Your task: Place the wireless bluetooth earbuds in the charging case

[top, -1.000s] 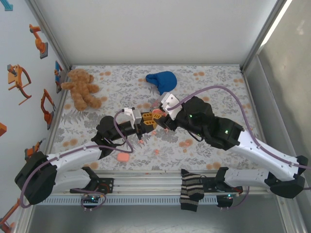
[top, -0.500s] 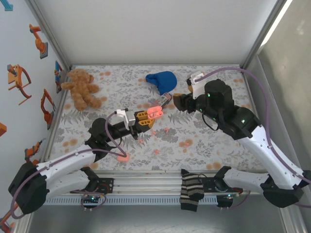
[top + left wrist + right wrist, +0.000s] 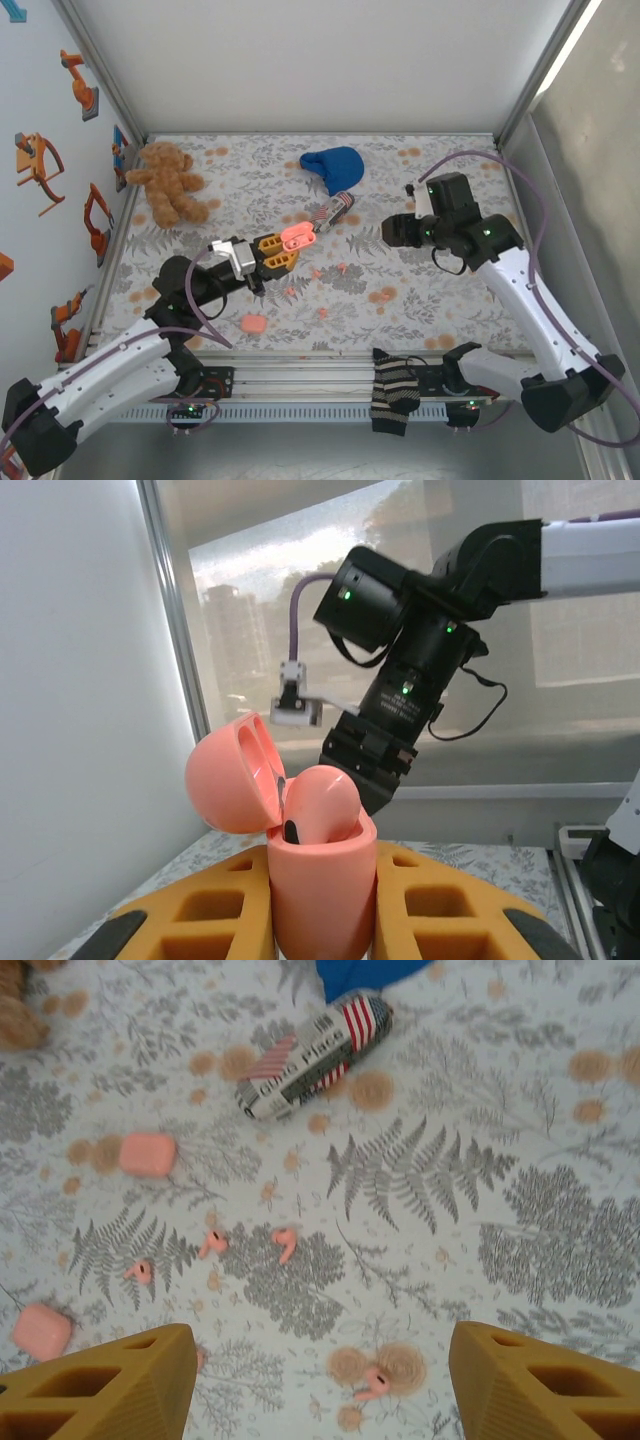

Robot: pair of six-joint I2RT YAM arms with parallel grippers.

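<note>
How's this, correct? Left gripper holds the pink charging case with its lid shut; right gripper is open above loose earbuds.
Not quite: the lid is open. The left wrist view shows the charging case in the left gripper with its lid swung back and an earbud seated inside. The rest stands: the right gripper is open above loose earbuds.

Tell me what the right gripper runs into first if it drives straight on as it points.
The right gripper probably meets the floral tablecloth first, beside a loose earbud; depth is unclear.
</note>
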